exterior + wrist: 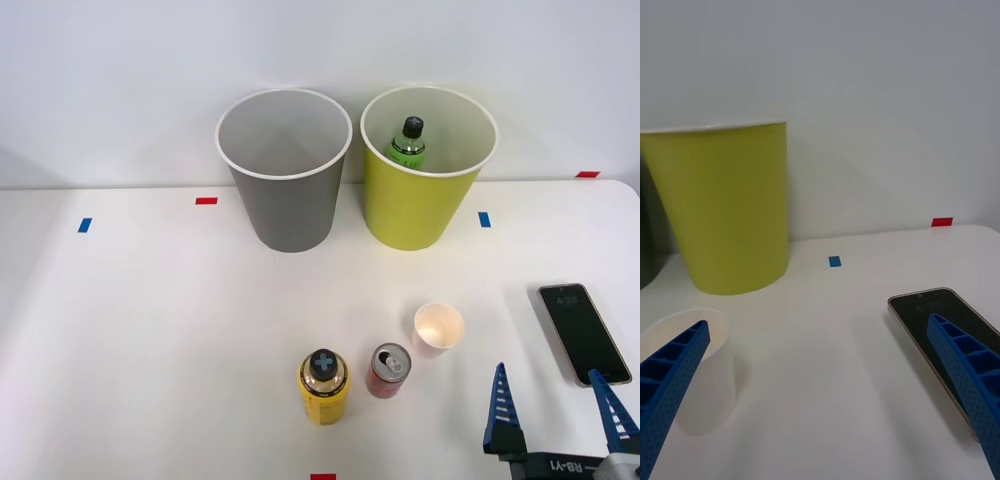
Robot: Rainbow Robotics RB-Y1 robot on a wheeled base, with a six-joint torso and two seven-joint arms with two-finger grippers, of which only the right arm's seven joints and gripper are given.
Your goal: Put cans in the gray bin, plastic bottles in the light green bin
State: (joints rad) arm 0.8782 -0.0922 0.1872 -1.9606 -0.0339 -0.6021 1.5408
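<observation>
Near the table's right edge we see the right gripper open, empty, lettering reading RB-Y1, green bottle half hidden inside light green bin, red can label unreadable.

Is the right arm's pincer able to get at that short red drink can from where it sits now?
Probably yes: the open pincer sits near the red can, bare table between; the pale paper cup and the black phone are close.
</observation>
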